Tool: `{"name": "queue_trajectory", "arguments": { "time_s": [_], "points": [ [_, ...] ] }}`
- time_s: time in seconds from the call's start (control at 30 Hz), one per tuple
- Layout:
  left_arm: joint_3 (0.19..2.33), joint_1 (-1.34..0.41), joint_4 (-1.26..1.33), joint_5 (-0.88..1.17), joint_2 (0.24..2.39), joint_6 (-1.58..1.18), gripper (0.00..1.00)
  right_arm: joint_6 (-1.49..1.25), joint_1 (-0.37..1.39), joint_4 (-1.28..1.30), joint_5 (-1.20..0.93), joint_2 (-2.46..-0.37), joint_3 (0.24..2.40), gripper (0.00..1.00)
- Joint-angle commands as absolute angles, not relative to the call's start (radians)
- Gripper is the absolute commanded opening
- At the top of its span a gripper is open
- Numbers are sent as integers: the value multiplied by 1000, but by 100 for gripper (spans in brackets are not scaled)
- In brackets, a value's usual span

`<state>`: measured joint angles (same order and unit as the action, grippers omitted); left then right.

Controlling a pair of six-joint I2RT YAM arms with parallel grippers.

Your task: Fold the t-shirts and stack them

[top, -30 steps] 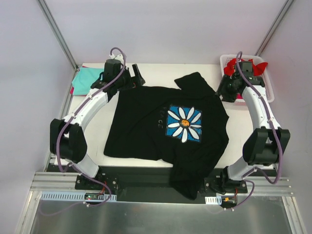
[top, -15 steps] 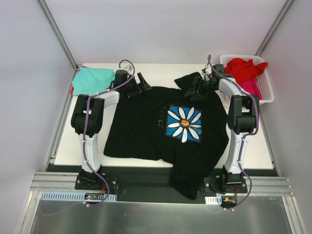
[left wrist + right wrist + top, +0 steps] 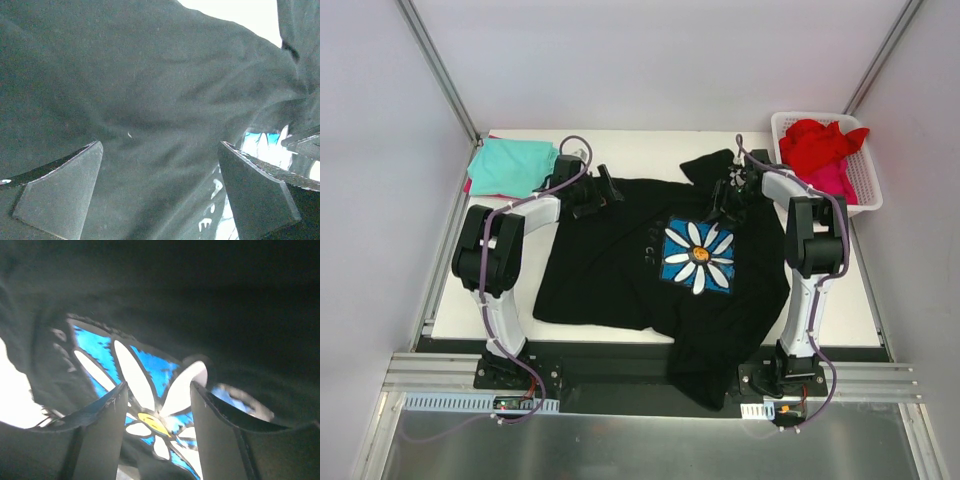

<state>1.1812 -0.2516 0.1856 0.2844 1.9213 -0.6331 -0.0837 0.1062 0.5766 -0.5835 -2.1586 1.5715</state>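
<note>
Partly done: black shirt (image 3: 620,270) lies unfolded, teal shirt (image 3: 510,165) at the table's far-left corner, red shirts (image 3: 820,140) in basket (image 3: 866,187). Left tool (image 3: 160,150) gapes wide, right tool (image 3: 157,386) half-open, both empty.

The right fingers (image 3: 100,440) have been brought from beyond the black t-shirt's (image 3: 610,270) far right corner onto it; the left fingers (image 3: 60,195) have been drawn over its far left edge.

Top cam: high on near side, looking down at whole counter (image 3: 650,150). Wrist cams: close over black t-shirt (image 3: 615,270); right shares flower print (image 3: 698,254) with top.
</note>
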Motion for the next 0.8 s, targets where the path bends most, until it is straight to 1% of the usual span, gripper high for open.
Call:
{"name": "queue_trajectory", "arguments": {
  "time_s": [0.0, 0.13, 0.2, 0.33, 0.5, 0.6, 0.77],
  "points": [
    [1226, -270, -36, 161, 1841, -514, 99, -23, 169, 782, -248, -2077, 1543, 56],
    [1285, -273, -205, 161, 1881, -482, 99, -29, 219, 883, -187, -2077, 1552, 56],
    [1269, -276, -253, 163, 1879, -479, 99, -26, 244, 914, -131, -2071, 1548, 56],
    [1143, -290, -262, 164, 1810, -491, 99, -34, 319, 911, -100, -1996, 1448, 56],
    [1048, -353, -301, 77, 1730, -491, 99, -43, 386, 922, -45, -1936, 1341, 57],
    [982, -402, -330, 26, 1678, -512, 99, -66, 469, 923, -6, -1890, 1269, 57],
    [911, -515, -370, 17, 1615, -557, 99, -119, 564, 919, 28, -1819, 1166, 57]
  ]
}}
